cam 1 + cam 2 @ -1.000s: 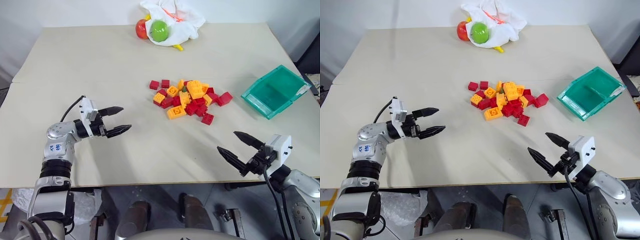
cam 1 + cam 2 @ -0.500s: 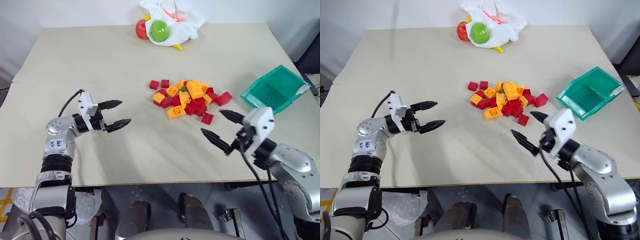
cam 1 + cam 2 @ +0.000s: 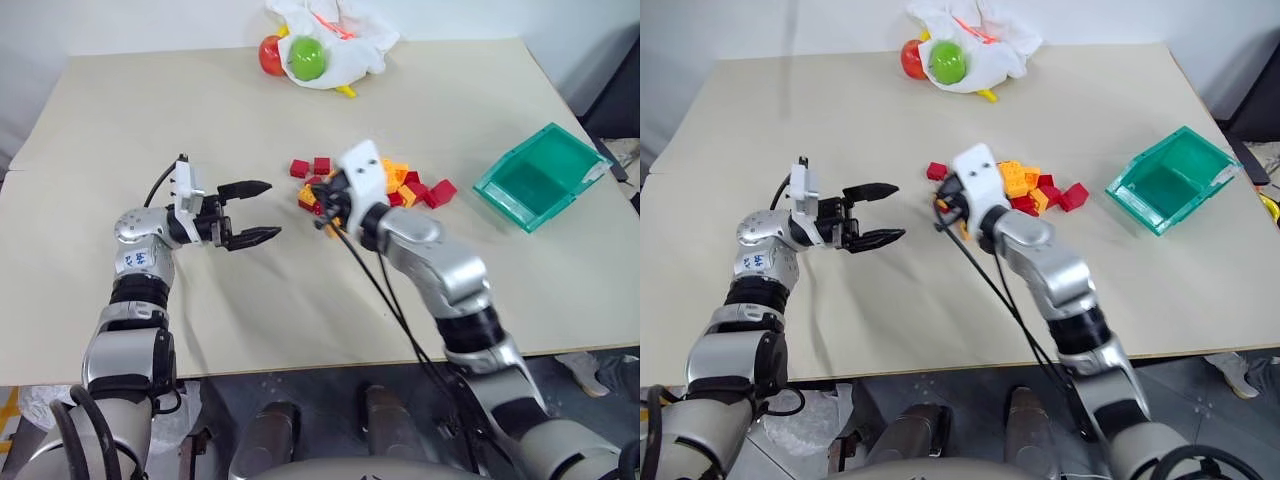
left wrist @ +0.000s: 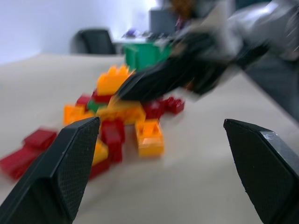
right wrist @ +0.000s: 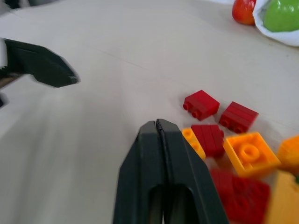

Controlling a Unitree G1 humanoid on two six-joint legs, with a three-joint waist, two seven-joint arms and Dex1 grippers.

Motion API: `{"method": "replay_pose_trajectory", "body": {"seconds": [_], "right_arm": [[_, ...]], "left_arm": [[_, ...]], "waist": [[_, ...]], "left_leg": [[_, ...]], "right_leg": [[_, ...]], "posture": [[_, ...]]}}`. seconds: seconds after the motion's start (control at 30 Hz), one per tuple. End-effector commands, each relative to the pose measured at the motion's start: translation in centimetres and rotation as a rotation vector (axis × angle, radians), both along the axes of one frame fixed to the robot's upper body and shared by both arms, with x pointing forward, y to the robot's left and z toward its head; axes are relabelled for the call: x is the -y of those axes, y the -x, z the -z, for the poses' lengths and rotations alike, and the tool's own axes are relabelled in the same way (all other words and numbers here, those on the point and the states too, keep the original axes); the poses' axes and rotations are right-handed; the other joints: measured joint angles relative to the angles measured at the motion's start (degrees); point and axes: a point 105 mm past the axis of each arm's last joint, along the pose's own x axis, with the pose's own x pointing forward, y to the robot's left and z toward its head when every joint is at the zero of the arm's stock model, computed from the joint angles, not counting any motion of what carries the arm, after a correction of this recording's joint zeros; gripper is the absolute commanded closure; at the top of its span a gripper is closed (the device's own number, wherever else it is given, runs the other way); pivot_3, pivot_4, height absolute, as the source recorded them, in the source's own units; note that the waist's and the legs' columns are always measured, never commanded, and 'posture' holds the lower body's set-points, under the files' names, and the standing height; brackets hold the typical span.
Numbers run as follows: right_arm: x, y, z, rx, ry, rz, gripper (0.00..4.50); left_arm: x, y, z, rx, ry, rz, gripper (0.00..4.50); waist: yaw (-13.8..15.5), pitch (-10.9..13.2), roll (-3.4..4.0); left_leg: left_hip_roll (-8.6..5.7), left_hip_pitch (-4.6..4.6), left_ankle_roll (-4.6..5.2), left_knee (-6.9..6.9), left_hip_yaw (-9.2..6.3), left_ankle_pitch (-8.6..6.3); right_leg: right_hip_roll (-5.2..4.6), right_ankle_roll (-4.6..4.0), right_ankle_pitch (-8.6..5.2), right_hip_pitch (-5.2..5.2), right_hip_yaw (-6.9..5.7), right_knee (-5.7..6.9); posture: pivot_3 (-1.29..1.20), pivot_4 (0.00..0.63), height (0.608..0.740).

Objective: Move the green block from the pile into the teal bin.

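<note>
Green studded plastic brick sits half-buried in the red-and-orange brick pile. Right gripper pinched together, empty, at the pile's near edge. Left gripper spread apart.

Glossy plastic pile, translucent plastic teal bin, matt table

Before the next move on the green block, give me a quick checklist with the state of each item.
1. Right gripper ready to grasp: not ok, its fingers are shut and empty.
2. Right gripper at the pile: ok, at its near-left edge.
3. Green block located: ok, a green sliver among the bricks, mostly buried.
4. Teal bin ready to receive: ok, upright, open side up, right of the pile.
5. Left gripper out of the way: ok, open, left of the pile.
</note>
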Motion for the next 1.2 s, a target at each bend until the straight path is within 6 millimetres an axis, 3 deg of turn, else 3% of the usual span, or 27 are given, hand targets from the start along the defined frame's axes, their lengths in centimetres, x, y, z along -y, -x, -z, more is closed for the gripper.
{"method": "replay_pose_trajectory", "body": {"seconds": [0.03, 0.23, 0.43, 0.57, 0.7, 0.9, 1.07, 1.2], "right_arm": [[0.6, -2.6, -0.1, 0.011, 0.021, 0.123, 4.44], [3.6, -6.0, 0.9, -0.035, 0.084, 0.383, 4.44], [6.4, -6.1, 0.2, -0.018, 0.085, 0.481, 4.44], [8.4, -4.8, 0.0, -0.015, 0.098, 0.506, 4.44], [11.0, -2.8, 1.1, -0.041, 0.176, 0.510, 4.44], [11.7, 0.1, 1.6, -0.070, 0.239, 0.387, 4.44], [10.5, 3.7, -2.6, 0.051, 0.086, 0.084, 4.44], [12.5, 5.4, -3.4, 0.105, 0.120, 0.003, 4.44]], "left_arm": [[-0.2, 0.5, -0.5, 0.042, -0.015, 0.052, 0.00], [-0.2, 0.1, -0.7, 0.059, -0.006, 0.018, 0.00], [-0.2, 0.1, -0.4, 0.060, 0.001, 0.005, 0.00], [-0.1, 0.1, -0.2, 0.057, 0.009, -0.005, 0.00], [0.2, 0.0, -0.2, 0.058, 0.018, -0.009, 0.00], [0.5, -0.1, -0.2, 0.059, 0.027, -0.006, 0.00], [0.6, 0.0, -0.1, 0.062, 0.031, -0.002, 0.00], [0.6, 0.1, 0.0, 0.059, 0.030, 0.003, 0.00]], "waist": [[-0.40, 0.00, 0.00], [-1.70, 0.00, 0.01], [-1.40, 0.00, 0.01], [-1.18, 0.00, 0.01], [-1.08, 0.00, 0.01], [-0.84, 0.01, 0.02], [-0.70, 0.01, 0.02], [0.36, 0.01, 0.02]], "left_leg": [[-0.05, -0.02, 0.04, 0.01, 0.01, 0.00], [-0.01, -0.40, 0.03, 0.11, -0.11, 0.01], [-0.05, -0.43, 0.03, 0.33, -0.19, 0.01], [-0.11, -0.57, 0.03, 0.62, -0.32, -0.01], [-0.11, -0.57, 0.03, 0.75, -0.27, -0.01], [-0.06, -0.57, 0.03, 0.87, -0.10, -0.02], [-0.02, -0.55, 0.02, 0.86, 0.00, -0.02], [-0.05, -0.56, 0.11, 0.85, 0.02, -0.06]], "right_leg": [[-0.06, 0.00, 0.00, -0.01, 0.00, -0.01], [-0.03, -0.01, 0.01, -0.32, -0.09, 0.03], [-0.05, -0.01, 0.01, -0.32, -0.07, 0.24], [-0.06, -0.01, 0.01, -0.31, -0.08, 0.38], [-0.05, -0.01, 0.01, -0.28, -0.06, 0.42], [0.01, 0.01, 0.01, -0.28, 0.04, 0.44], [0.05, 0.01, 0.02, -0.30, 0.10, 0.46], [0.04, 0.06, 0.05, -0.26, 0.10, 0.35]], "posture": [[0.00, 0.150, 0.740], [0.00, 0.150, 0.740], [0.00, 0.150, 0.740], [0.00, 0.150, 0.740], [0.00, 0.150, 0.740], [0.00, 0.150, 0.740], [0.00, 0.150, 0.740], [0.00, 0.150, 0.740]]}}
